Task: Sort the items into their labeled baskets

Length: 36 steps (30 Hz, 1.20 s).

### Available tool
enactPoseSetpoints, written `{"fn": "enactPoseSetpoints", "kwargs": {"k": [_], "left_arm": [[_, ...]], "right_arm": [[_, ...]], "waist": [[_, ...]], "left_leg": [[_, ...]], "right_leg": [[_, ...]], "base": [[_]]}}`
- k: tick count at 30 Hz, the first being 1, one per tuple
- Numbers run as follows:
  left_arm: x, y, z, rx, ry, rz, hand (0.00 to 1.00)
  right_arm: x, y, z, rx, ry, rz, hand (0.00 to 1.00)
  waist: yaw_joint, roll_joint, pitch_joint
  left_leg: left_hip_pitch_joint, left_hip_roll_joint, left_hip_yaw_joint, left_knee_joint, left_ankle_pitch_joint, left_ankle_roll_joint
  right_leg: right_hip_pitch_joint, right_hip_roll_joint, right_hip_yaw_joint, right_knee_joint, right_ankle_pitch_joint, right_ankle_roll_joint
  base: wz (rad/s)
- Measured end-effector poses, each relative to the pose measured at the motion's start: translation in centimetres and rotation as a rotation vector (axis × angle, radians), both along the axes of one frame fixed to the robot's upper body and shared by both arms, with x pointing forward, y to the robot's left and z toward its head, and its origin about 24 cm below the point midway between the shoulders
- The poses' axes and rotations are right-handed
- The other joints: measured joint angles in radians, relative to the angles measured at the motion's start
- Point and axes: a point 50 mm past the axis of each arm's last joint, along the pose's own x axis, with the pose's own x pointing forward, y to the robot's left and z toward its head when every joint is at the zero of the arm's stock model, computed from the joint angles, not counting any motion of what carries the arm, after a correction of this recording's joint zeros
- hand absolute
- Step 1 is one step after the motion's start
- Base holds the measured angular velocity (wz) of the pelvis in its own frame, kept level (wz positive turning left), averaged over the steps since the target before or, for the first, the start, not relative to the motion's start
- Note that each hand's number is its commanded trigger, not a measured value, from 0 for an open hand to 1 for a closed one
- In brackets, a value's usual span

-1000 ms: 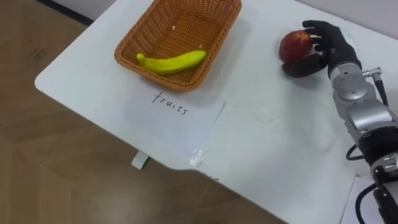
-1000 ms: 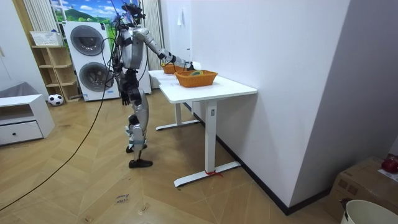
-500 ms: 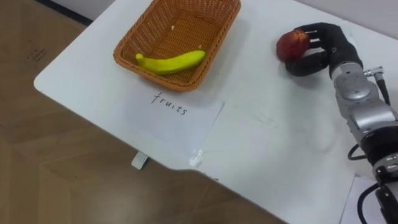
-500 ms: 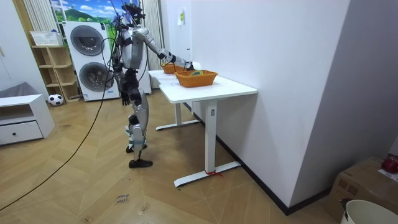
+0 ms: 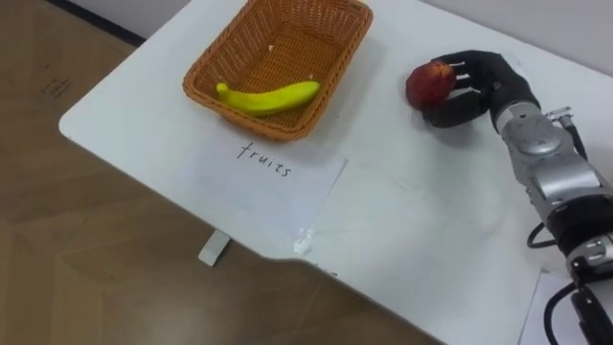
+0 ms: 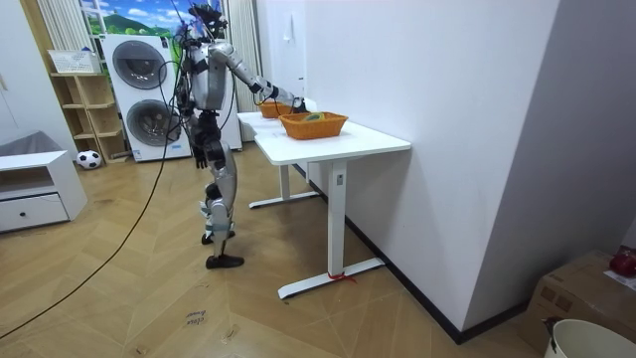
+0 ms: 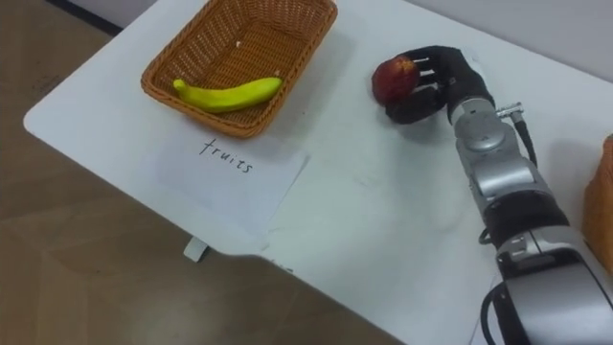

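Right robot hand (image 5: 482,84) tight around one red apple (image 5: 426,83); one banana (image 5: 268,97) in one wicker basket (image 5: 287,38).

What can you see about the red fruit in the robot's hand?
The red fruit is round and smooth, like an apple, deep red with a lighter patch near the top. The right robot hand has its dark fingers curled round it from the right. It is over the white table, to the right of the wicker basket, not in it. Whether it touches the table cannot be told.
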Motion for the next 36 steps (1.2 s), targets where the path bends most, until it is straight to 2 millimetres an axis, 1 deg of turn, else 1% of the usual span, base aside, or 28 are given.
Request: {"fn": "enactPoseSetpoints", "kwargs": {"k": [2,3,6,8,10,11,12,13,15,21,24,27,32,36], "left_arm": [[-0.5,0.2,0.0,0.005,0.012,0.001,0.0],[-0.9,0.4,0.0,0.007,0.019,0.006,0.0],[-1.8,0.8,0.1,0.003,0.023,0.04,0.0],[-2.1,1.0,0.2,0.006,0.027,0.053,0.0],[-2.3,1.2,0.3,0.007,0.026,0.066,0.0],[-2.3,1.2,0.3,0.008,0.027,0.066,0.0],[-2.4,1.2,0.4,0.008,0.026,0.067,0.0],[-2.5,1.2,0.4,0.007,0.028,0.067,0.0],[-2.7,1.3,0.3,0.01,0.035,0.069,0.0],[-3.1,1.3,0.3,0.036,0.067,0.031,0.0],[-3.6,1.3,0.3,0.053,0.094,-0.008,0.0],[-4.0,1.1,0.2,0.07,0.127,-0.059,0.0],[-4.2,1.0,0.1,0.073,0.143,-0.084,0.0],[-4.5,1.0,0.1,0.058,0.162,-0.082,0.0]], "right_arm": [[0.1,0.1,0.2,0.002,-0.009,0.006,1.0],[0.1,0.3,0.5,0.009,-0.023,0.013,1.0],[0.4,1.1,1.7,0.069,-0.07,0.034,1.0],[0.4,1.3,2.2,0.1,-0.093,0.04,1.0],[0.5,1.8,3.0,0.129,-0.127,0.057,1.0],[0.5,1.9,3.1,0.133,-0.133,0.06,1.0],[0.5,2.1,3.4,0.134,-0.14,0.068,1.0],[0.6,2.3,3.7,0.135,-0.147,0.077,1.0],[0.6,2.5,3.9,0.136,-0.15,0.089,1.0],[0.6,2.7,4.2,0.143,-0.156,0.095,1.0],[0.6,3.0,4.7,0.142,-0.171,0.109,1.0],[0.6,3.1,4.8,0.137,-0.176,0.113,1.0],[0.6,3.1,4.8,0.14,-0.177,0.109,1.0],[0.6,3.3,5.0,0.145,-0.182,0.117,1.0]], "waist": [[0.0,0.0,-0.0002],[-0.005,0.0,-0.0023],[-0.028,0.0,-0.0043],[-0.029,-0.001,-0.0062],[-0.038,-0.003,-0.0114],[-0.042,-0.002,-0.0118],[-0.045,-0.003,-0.0176],[-0.052,-0.003,-0.0201],[-0.055,-0.002,-0.0203],[-0.051,0.0,-0.0214],[-0.051,0.009,-0.0213],[-0.046,0.02,-0.0259],[-0.024,0.022,-0.026],[-0.004,0.02,-0.0261]], "left_leg": [[0.009,0.0,-0.001,0.0,0.0,0.0],[0.013,0.0,-0.002,0.0,0.0,0.0],[0.036,-0.001,-0.005,-0.001,0.0,0.0],[0.057,-0.001,-0.006,-0.001,0.0,0.0],[0.075,-0.001,-0.006,-0.001,0.0,0.0],[0.079,-0.001,-0.006,-0.001,0.0,0.0],[0.082,-0.001,-0.006,-0.002,0.0,0.0],[0.085,-0.002,-0.01,-0.001,0.0,0.0],[0.094,-0.003,-0.013,-0.002,0.0,0.0],[0.096,-0.003,-0.011,0.001,0.0,0.0],[0.097,-0.002,-0.011,0.0,0.0,-0.001],[0.1,-0.003,-0.01,0.0,0.001,-0.001],[0.102,-0.003,-0.012,-0.001,0.002,-0.001],[0.098,-0.005,-0.028,0.002,0.002,-0.001]], "right_leg": [[0.01,0.0,-0.001,-0.001,0.0,0.0],[0.016,0.0,-0.001,-0.001,0.0,0.0],[0.047,0.0,-0.012,-0.002,0.0,0.0],[0.07,0.0,-0.014,-0.003,0.0,0.0],[0.093,-0.001,-0.03,-0.004,0.0,0.0],[0.099,-0.001,-0.032,-0.004,0.0,0.0],[0.103,-0.001,-0.03,-0.002,0.0,0.0],[0.108,-0.001,-0.031,-0.002,0.0,0.0],[0.118,-0.001,-0.028,-0.003,0.0,0.001],[0.123,-0.001,-0.028,-0.002,0.0,0.001],[0.126,0.0,-0.029,-0.002,0.0,0.001],[0.13,0.0,-0.029,-0.001,0.0,0.001],[0.133,0.0,-0.034,0.0,0.0,0.001],[0.134,-0.002,-0.058,0.001,-0.001,0.001]], "base": [[0.02],[0.07],[0.14],[0.11],[0.11],[0.15],[0.12],[0.11],[0.06],[-0.01],[0.0],[0.0],[0.01],[0.12]]}}
